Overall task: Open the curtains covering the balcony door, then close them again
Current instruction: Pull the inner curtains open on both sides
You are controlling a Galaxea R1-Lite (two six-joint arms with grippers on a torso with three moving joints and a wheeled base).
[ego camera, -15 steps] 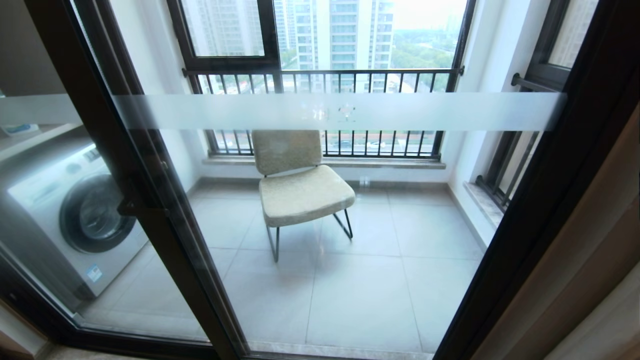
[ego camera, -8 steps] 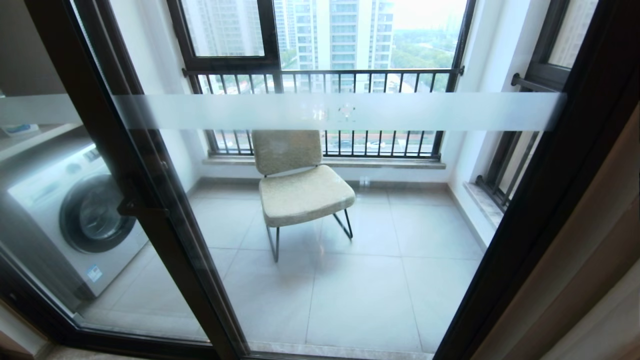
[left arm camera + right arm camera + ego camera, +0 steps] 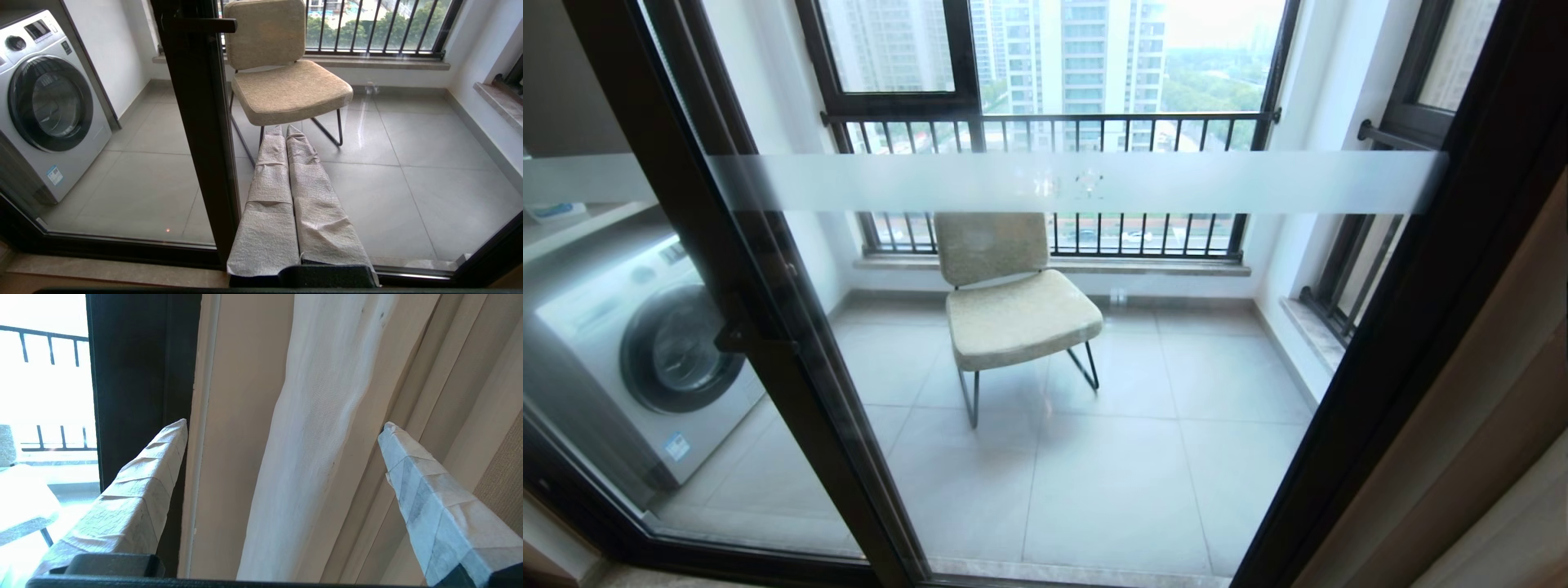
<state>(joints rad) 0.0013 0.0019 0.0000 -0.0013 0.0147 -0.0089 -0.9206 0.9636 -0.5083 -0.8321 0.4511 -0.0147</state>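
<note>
Curtains (image 3: pixel 310 428) are bunched off to the right of the balcony door (image 3: pixel 1045 181), so the glass is uncovered w/ a clear look through to the balcony. In the head view only a beige strip of the drape shows at the right edge, just beside the door's black frame; neither arm is in that shot. Right gripper (image 3: pixel 286 428) is up at the curtains, fingers spread wide: one taped fingertip (image 3: pixel 171 437) sits in front of the black door frame, the other over the beige folds, and the white sheer hangs between them. Can't tell if either finger touches fabric; nothing is pinched. Left gripper (image 3: pixel 285 131) is low, in front of the glass, pointing at the door, fingers pressed together w/ nothing between them, just right of the dark vertical frame post. Through the glass: a beige padded chair (image 3: pixel 1005 302) on thin black legs stands mid-balcony on grey tile floor (image 3: pixel 1143 457), back toward the barred railing (image 3: pixel 1054 131) and the window. Washing machine (image 3: pixel 645 351) sits on the left side behind the other glass panel, its round door facing the chair. Frosted white band runs across the door glass at about chair-back height in the head view. Black door handle (image 3: pixel 737 333) sticks out on the frame post, left of the chair. Tower blocks and trees show past the railing.
</note>
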